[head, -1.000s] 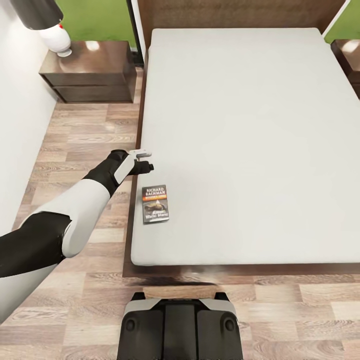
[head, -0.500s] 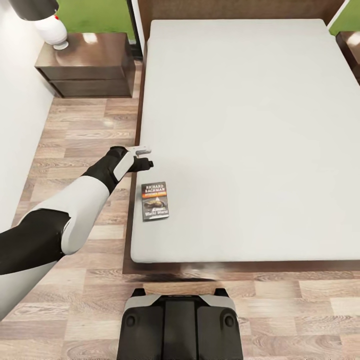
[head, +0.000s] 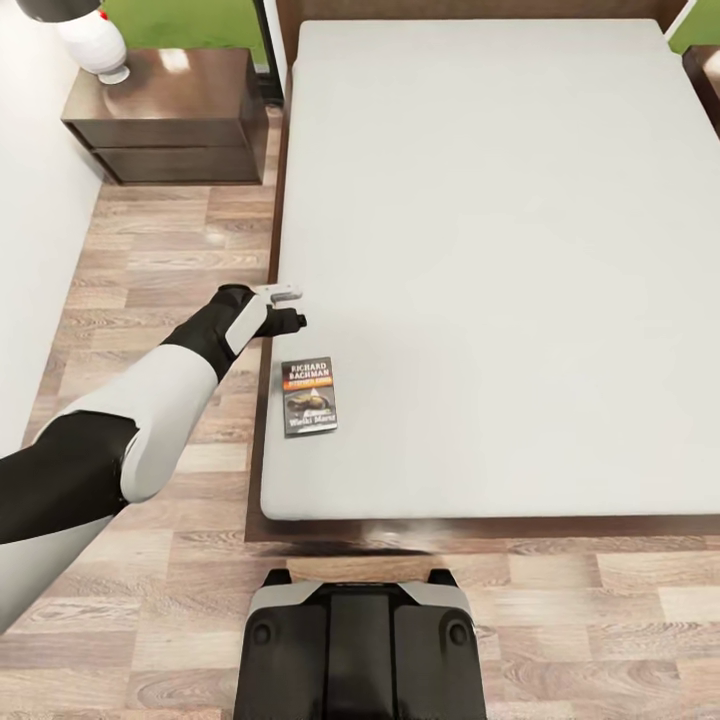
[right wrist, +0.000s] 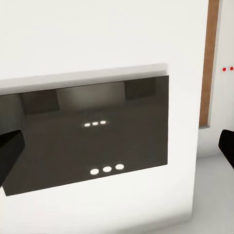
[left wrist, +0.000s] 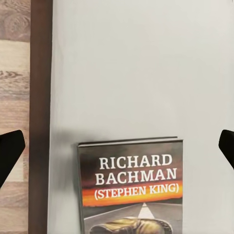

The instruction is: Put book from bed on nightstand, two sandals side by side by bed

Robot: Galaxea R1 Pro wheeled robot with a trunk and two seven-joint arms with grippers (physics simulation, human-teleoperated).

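Bedroom scene, head view, with the book-to-nightstand step in hand; the pickup is not yet made.

Floor: wood planks of mixed brown and grey tones, matte, running along the left side and foot of the bed.

Bed: a large low rectangle; smooth, unwrinkled light grey mattress on a dark brown wooden platform whose edge shows as a narrow dark strip.

Nightstand: a small boxy cabinet of glossy dark brown wood with drawer fronts, standing at the head of the bed on the left side, well apart from the book. A white, rounded lamp base sits on its far corner.

Left arm: white shell with black joints, stretched forward over the bed's left edge.

Book: a thin paperback, lying flat and face up near the mattress's left edge, toward the foot; dark cover with white "RICHARD BACHMAN" lettering and an orange band.

Left gripper: hovers just beyond the book's top edge, not touching it. In the left wrist view its two dark fingertips stand wide apart, with the book lying between and below them.

Right gripper: its dark fingertips likewise stand apart, holding nothing.

Judged next move: draw the left gripper back over the book and lower it. A thin, flat cover on a soft mattress offers little edge, so the fingers likely must straddle its narrow width.
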